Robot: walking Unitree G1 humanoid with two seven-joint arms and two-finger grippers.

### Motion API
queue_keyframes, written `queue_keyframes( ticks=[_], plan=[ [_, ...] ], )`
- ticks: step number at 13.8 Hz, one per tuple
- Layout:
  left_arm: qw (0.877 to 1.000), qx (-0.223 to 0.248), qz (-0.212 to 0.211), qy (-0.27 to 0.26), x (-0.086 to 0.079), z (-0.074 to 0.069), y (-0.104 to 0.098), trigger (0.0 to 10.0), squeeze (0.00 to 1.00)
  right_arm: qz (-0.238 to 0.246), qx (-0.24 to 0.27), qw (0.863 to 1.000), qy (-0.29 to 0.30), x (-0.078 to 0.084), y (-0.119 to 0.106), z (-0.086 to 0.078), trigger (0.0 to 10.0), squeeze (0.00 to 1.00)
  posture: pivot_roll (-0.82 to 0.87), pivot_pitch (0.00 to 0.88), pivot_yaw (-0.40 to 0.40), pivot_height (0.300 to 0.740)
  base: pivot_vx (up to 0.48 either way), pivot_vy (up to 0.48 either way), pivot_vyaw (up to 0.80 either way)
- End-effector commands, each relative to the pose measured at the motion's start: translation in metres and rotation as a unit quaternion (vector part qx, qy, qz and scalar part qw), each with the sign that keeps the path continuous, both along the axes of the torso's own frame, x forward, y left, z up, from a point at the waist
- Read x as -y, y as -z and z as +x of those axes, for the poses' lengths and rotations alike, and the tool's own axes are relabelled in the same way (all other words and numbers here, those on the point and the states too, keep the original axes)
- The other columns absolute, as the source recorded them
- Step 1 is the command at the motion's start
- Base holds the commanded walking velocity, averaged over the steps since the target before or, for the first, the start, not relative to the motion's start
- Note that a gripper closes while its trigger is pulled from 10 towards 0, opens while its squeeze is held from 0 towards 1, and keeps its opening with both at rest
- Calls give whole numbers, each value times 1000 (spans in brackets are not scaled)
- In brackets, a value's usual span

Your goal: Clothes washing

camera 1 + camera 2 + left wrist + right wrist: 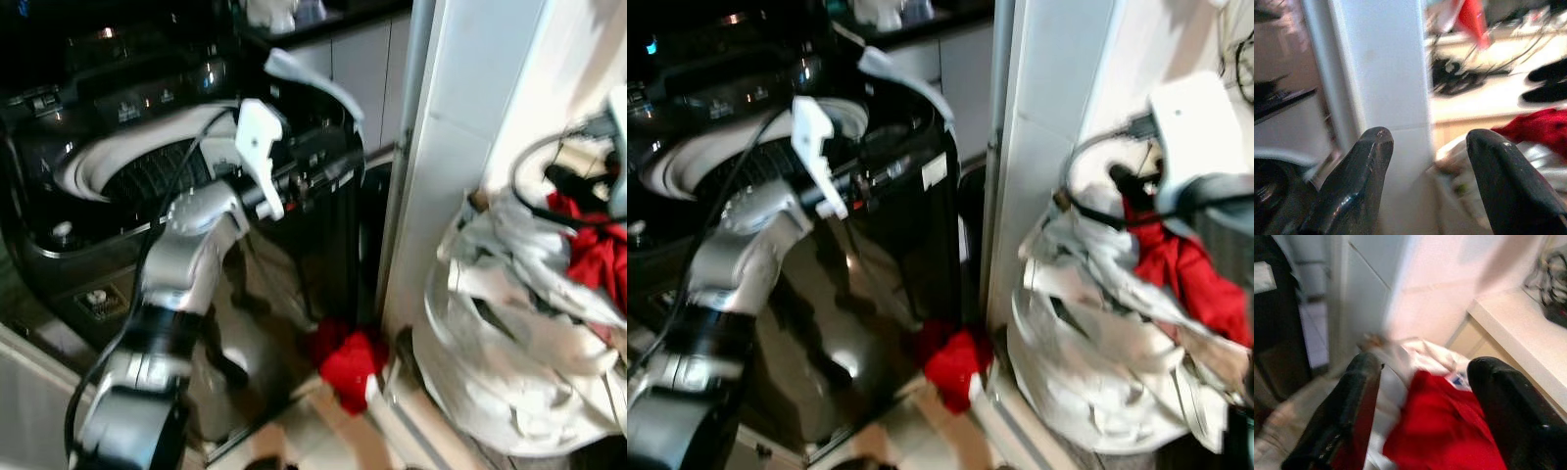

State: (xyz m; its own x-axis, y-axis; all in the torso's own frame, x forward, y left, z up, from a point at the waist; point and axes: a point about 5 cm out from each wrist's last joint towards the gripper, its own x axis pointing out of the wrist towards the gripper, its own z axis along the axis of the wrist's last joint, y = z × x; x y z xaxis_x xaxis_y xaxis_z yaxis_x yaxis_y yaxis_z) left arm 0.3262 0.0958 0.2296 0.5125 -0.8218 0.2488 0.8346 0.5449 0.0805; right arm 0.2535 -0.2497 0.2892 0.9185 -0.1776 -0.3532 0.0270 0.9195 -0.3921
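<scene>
Reaching toward the red garment [1176, 269] in the white laundry bag [1087, 372], the right gripper [1422, 396] has its fingers spread around the cloth, not closed on it.

Bag stands against the white wall panel [441, 147], to the right of the black top-loading washing machine [147, 186]. Left gripper [1425, 161] is raised beside the machine's open tub, fingers apart and holding nothing. A second red garment [348, 362] lies on the floor between machine and bag.
</scene>
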Motion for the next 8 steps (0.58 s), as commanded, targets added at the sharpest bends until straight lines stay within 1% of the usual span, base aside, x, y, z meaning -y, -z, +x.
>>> queue_keyframes(
  ticks=[1,2,3,4,5,6,7,8],
  plan=[
    [1000,-22,-2,-7,-7,-5,6,10000,0,-3,-2,1000,20,7,-1,-6,10000,1000,-133,0,105,740,0,0,0],
    [999,-36,5,-13,-8,-11,13,10000,0,1,-6,999,33,12,2,-10,10000,1000,-136,0,102,740,0,0,0],
    [998,-51,18,-26,-9,-16,19,10000,0,19,-2,998,52,19,7,-14,10000,1000,-137,0,95,740,0,0,0],
    [998,-58,24,-29,-9,-20,23,10000,0,20,-7,997,79,27,15,-21,10000,1000,-138,0,91,740,0,0,0],
    [998,-64,17,-21,-8,-24,22,10000,0,20,-18,994,110,36,24,-27,10000,1000,-140,0,89,740,0,0,0],
    [997,-68,14,-19,-7,-26,22,10000,0,21,-22,993,116,38,26,-28,10000,1000,-140,0,89,740,0,0,0],
    [997,-70,18,8,-3,-33,22,10000,0,91,-33,986,138,44,44,-28,10000,0,-148,0,93,740,0,0,0],
    [998,-66,19,16,-1,-35,21,10000,0,116,-34,983,140,44,48,-27,10000,0,-147,0,91,740,0,0,0]
  ],
)
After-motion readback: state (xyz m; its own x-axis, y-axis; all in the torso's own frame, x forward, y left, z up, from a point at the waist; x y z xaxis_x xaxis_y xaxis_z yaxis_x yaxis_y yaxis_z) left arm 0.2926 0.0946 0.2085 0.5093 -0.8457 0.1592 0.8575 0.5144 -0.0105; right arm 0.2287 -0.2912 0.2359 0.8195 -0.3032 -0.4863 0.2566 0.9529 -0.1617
